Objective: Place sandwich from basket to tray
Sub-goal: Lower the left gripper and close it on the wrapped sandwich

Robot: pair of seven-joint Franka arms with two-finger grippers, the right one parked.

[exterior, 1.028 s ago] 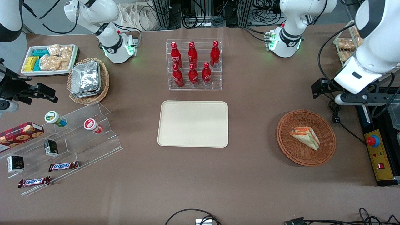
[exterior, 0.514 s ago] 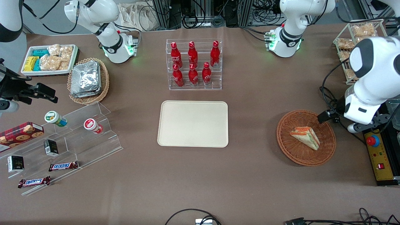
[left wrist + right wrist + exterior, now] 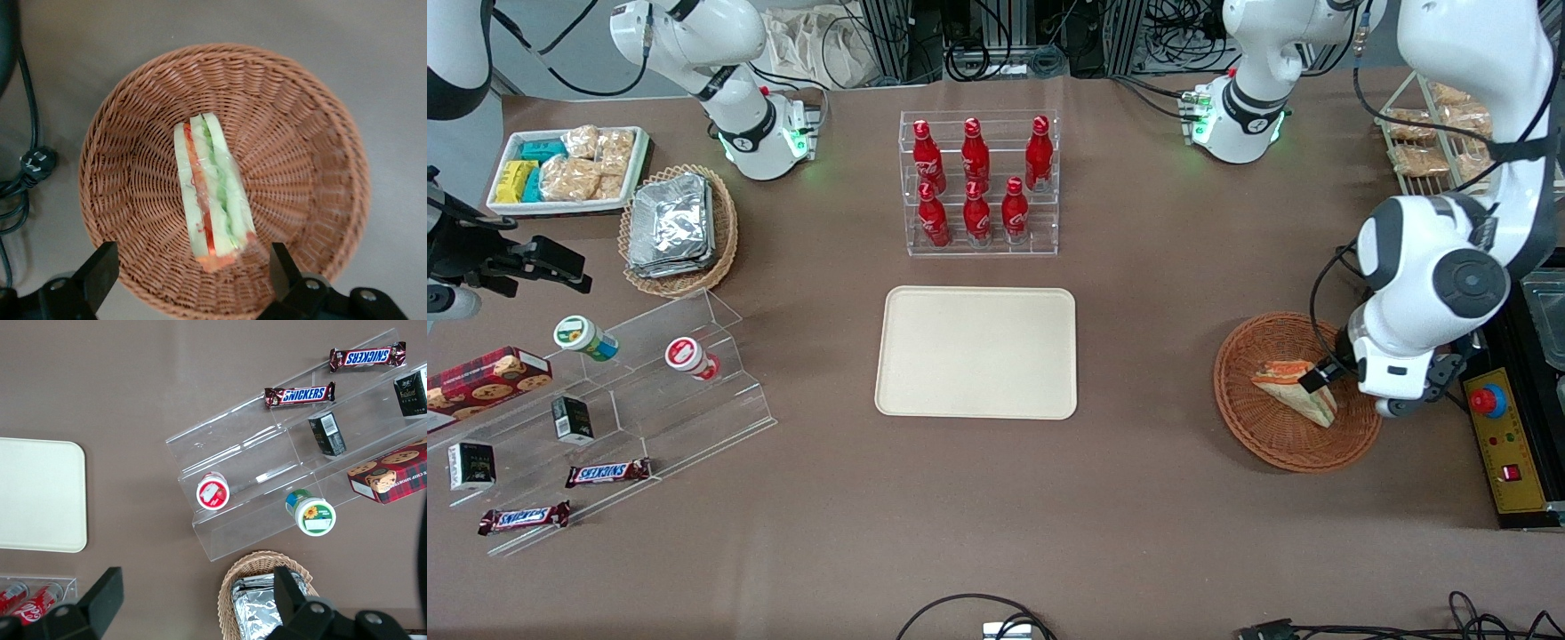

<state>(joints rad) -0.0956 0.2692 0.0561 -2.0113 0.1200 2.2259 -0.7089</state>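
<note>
The brown bench point(image 3: 1138, 498) carries a bare cream rectangular plastic tray point(image 3: 976, 352), ready to receive. Toward the working arm's end, the round orange-brown wicker basket point(image 3: 133, 127) cradles the plastic-wrapped triangular sandwich point(image 3: 212, 193). The end effector point(image 3: 193, 280) hovers above it, fingers spread wide, holding nothing.

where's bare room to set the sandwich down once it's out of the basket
The tray is bare all over. Bare tabletop lies between the tray and the basket, and in the strip nearer the front camera. It is crowded toward the parked arm's end, around the acrylic steps, and at the bottle rack. The open claw hovers over the sandwich.
</note>
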